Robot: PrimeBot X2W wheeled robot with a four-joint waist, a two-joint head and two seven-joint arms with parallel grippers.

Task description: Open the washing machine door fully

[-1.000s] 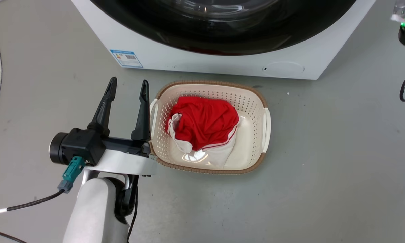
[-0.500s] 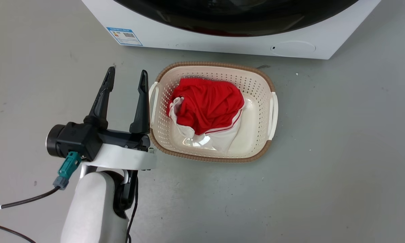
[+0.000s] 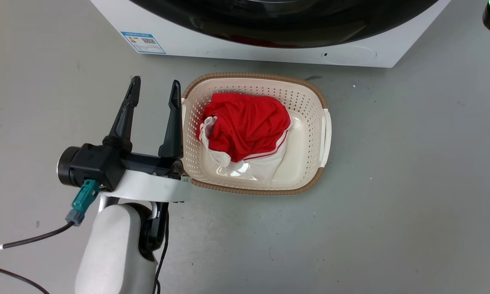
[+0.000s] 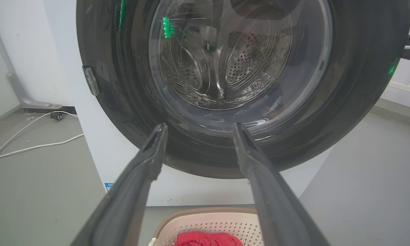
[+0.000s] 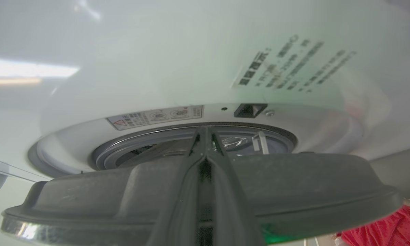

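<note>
Nearest, found left end effector (image 3: 155, 81) spread open and empty above the floor, just beside left rim of basket (image 3: 269, 86) holding red garment (image 3: 249, 130). Beyond, logged washing machine (image 3: 187, 43) standing on floor with washing machine door (image 4: 123, 112) ajar. Noted right end effector (image 5: 204, 131) pinched closed, fingers laid across door's rim.

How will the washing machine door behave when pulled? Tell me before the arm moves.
The washing machine door will probably swing as one rigid piece about the metal hinge rather than flex. Its thick bulging glass window suggests it is heavy, so it may carry on once moving. Its glossy black surface looks slippery for the shut right gripper.
</note>
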